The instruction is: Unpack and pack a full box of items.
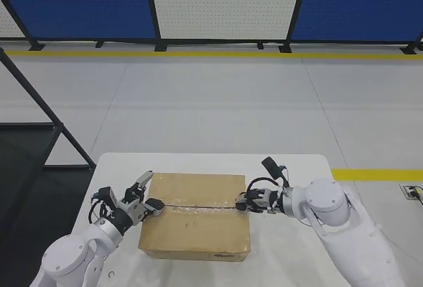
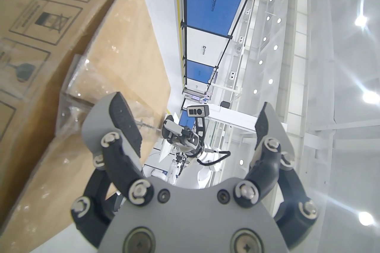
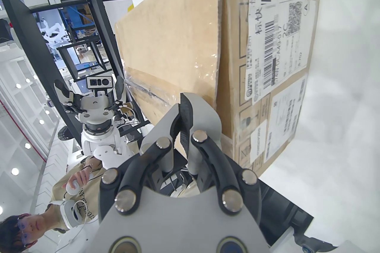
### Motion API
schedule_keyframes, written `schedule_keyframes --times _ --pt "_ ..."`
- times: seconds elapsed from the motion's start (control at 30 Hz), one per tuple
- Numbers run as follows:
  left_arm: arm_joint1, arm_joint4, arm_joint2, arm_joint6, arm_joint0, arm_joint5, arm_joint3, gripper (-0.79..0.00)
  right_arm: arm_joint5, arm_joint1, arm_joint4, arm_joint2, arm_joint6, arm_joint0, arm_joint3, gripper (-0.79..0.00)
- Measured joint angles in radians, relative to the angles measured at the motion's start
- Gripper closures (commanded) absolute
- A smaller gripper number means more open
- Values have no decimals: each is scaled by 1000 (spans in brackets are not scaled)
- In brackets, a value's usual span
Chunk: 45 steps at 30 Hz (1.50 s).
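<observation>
A white table (image 1: 283, 168) carries a brown cardboard box (image 1: 195, 215), which sits in the middle of the table towards its near edge, with an arm at each end. The box is closed, its top flaps meeting in a seam that runs lengthwise from one claw to the other. The left claw (image 1: 151, 194) is at the box's left end near the top edge. In the left wrist view this claw (image 2: 193, 101) is spread wide and holds nothing. One of its fingers (image 2: 124, 117) lies at the taped corner of the box, though whether it actually touches cannot be told, and the other finger stands well off in open air. The right claw (image 1: 241, 203) is at the opposite end of the seam, up against the top edge of the box. In the right wrist view the right claw (image 3: 182, 117) has its pads pressed together, and nothing can be made out between them. Clear tape (image 1: 197, 207) covers the seam and folds down over both ends, wrinkled and glossy where it wraps the edge (image 2: 75, 94). White labels (image 3: 276, 43) are stuck to the right end of the box, and black handling marks (image 2: 50, 20) are printed on the left end.
</observation>
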Motion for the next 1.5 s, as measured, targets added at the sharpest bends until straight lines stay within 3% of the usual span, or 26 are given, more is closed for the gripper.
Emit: schedule_keyframes --times 0.67,0.97,1.5 --pt "0 5 1 4 -6 6 -1 -785 -6 32 6 48 8 -57 -75 0" --pt "-1 -12 -25 32 14 -32 -17 -785 9 2 2 -111 -1 38 -14 0" --pt "4 -87 -178 60 131 -89 -47 -785 -33 -84 84 -333 -42 207 183 0"
